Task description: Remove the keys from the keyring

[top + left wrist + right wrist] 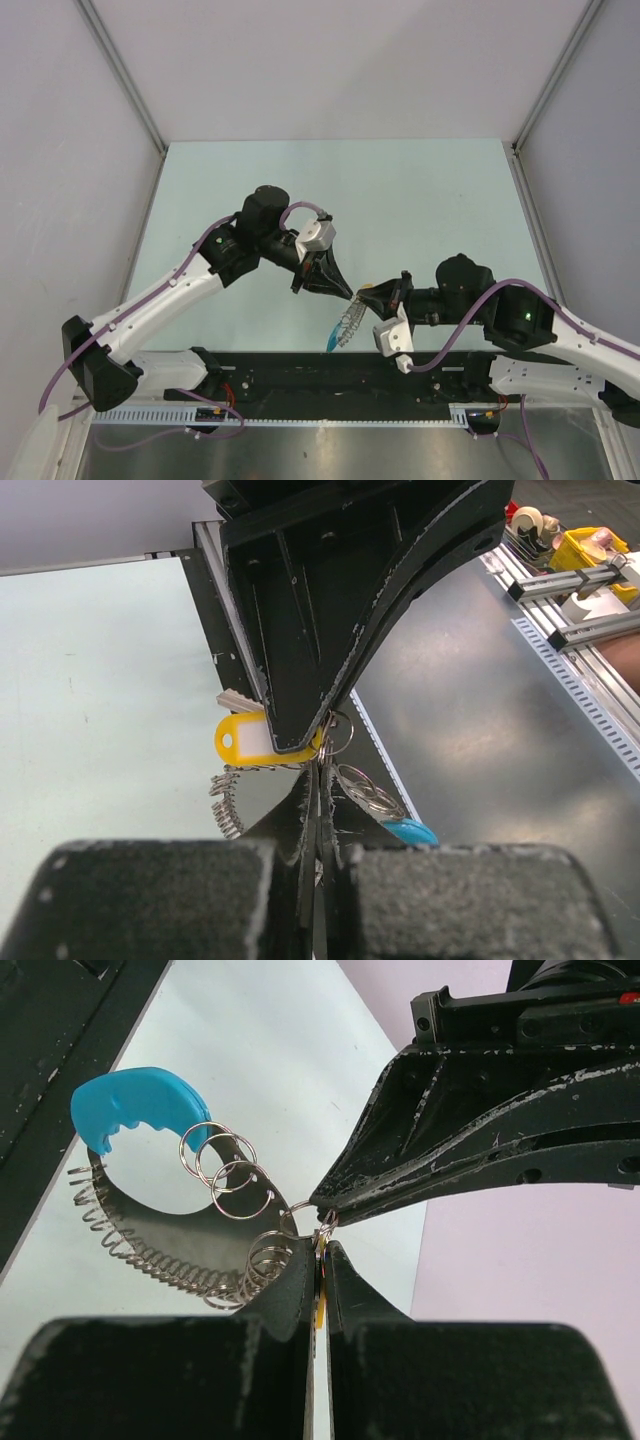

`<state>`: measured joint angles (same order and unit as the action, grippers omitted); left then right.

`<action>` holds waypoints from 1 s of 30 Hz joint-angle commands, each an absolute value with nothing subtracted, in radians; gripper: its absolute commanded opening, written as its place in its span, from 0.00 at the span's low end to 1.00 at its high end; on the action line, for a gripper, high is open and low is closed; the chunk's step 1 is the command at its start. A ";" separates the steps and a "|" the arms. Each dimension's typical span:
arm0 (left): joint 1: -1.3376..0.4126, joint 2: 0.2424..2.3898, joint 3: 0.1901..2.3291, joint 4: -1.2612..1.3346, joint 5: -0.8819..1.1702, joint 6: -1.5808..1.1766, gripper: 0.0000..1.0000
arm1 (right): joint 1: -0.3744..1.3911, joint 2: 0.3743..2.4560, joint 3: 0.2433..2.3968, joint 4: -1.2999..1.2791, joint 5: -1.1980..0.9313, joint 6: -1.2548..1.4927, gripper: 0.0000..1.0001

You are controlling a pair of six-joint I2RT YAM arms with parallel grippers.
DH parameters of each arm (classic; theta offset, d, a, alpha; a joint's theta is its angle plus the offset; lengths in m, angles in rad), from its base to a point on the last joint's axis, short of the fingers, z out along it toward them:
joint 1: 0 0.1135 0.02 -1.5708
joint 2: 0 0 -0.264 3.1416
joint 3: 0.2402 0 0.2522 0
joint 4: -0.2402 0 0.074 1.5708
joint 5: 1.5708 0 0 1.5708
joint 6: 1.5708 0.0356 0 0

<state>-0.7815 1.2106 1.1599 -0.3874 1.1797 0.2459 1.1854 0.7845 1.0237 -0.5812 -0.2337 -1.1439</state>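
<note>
**Both Fingertip Pairs Converge on the Keyring**

The left gripper [349, 294] and right gripper [363, 297] are fully closed and meet tip to tip at the keyring [350, 732]. The right pinches the yellow tag [250, 738]. What the left grips cannot be determined. The keys [345, 322] trail from that junction toward the arm bases, with the blue piece [330, 343] farthest. Both arms are equally near.

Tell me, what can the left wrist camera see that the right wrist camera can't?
Only the left wrist: the yellow tag with its white label, and a silver key beside it. Only the right wrist: the long curve of the wire coil running from the blue piece. Both: the blue piece, small rings, and the left gripper and right gripper shut, tip to tip.
</note>
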 commanded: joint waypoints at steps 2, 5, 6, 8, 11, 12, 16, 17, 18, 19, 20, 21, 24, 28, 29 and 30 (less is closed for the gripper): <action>-0.793 1.178 1.158 -0.433 1.241 0.250 0.01 | 1.187 0.746 1.077 -0.549 -0.203 -1.117 0.00; -0.792 1.174 1.146 -0.388 1.241 0.215 0.00 | 1.187 0.738 1.077 -0.552 -0.202 -1.109 0.00; -0.792 1.166 1.143 -0.373 1.241 0.195 0.00 | 1.187 0.738 1.077 -0.551 -0.204 -1.109 0.00; -0.790 1.155 1.128 -0.322 1.227 0.169 0.00 | 1.187 0.735 1.075 -0.551 -0.206 -1.106 0.00; -0.773 1.135 1.094 -0.225 1.230 0.106 0.00 | 1.189 0.732 1.077 -0.549 -0.204 -1.106 0.00; -0.767 1.126 1.083 -0.191 1.242 0.056 0.00 | 1.187 0.730 1.075 -0.548 -0.203 -1.103 0.00; -0.742 1.092 1.003 -0.020 1.247 -0.061 0.00 | 1.187 0.719 1.075 -0.526 -0.204 -1.092 0.00; -0.742 1.091 0.997 -0.015 1.243 -0.061 0.00 | 1.186 0.718 1.075 -0.522 -0.204 -1.091 0.00; -0.742 1.091 0.989 -0.012 1.244 -0.063 0.00 | 1.187 0.721 1.077 -0.519 -0.207 -1.094 0.00; -0.742 1.095 0.983 -0.011 1.243 -0.064 0.00 | 1.187 0.719 1.075 -0.509 -0.209 -1.095 0.00; -0.742 1.095 0.980 -0.012 1.243 -0.064 0.00 | 1.187 0.722 1.077 -0.505 -0.209 -1.098 0.00; -0.742 1.100 0.973 -0.009 1.244 -0.067 0.00 | 1.187 0.726 1.077 -0.500 -0.210 -1.098 0.00; -0.742 1.095 0.947 0.029 1.238 -0.081 0.00 | 1.187 0.733 1.077 -0.483 -0.212 -1.106 0.00; -0.744 1.071 0.897 0.063 1.180 -0.084 0.00 | 1.189 0.742 1.077 -0.454 -0.207 -1.123 0.00; -0.742 1.065 0.890 0.070 1.174 -0.087 0.00 | 1.189 0.745 1.077 -0.451 -0.206 -1.124 0.00; -0.742 1.063 0.878 0.077 1.169 -0.092 0.01 | 1.187 0.749 1.077 -0.451 -0.206 -1.129 0.00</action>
